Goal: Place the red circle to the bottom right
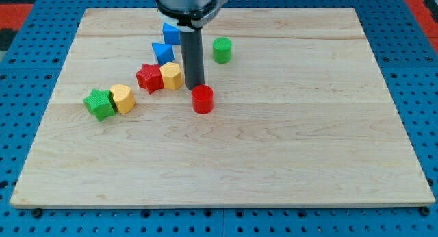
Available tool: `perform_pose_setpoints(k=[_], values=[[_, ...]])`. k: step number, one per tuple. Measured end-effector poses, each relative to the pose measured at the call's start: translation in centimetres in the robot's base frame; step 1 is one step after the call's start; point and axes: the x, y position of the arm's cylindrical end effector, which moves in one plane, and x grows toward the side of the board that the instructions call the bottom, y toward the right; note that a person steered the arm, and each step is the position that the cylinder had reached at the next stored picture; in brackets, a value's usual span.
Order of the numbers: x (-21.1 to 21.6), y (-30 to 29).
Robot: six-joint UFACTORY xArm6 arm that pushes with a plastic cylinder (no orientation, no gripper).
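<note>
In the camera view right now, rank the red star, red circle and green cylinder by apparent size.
1. red star, widest.
2. red circle and green cylinder: near alike; the circle sits nearer the view's bottom, so unranked.

my tip (195, 86) hangs upright from the arm at the view's top, seemingly touching the board.

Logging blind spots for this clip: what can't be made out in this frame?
- Arm: cut off by the view's top; only its base collar and the rod show.
- Upper blue block: its right part is hidden behind the rod, shape unclear.
- My tip: it sits just above-left of the red circle; whether they touch cannot be told.
- Yellow block by the rod: exact shape unclear.
</note>
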Motion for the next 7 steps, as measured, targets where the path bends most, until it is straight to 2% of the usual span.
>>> perform_pose_setpoints(k=[2, 3, 4, 5, 7], values=[[3.3, 2.2], [5.0, 0.0], [8.5, 3.2], [8.6, 8.3], [6.9, 11.0]])
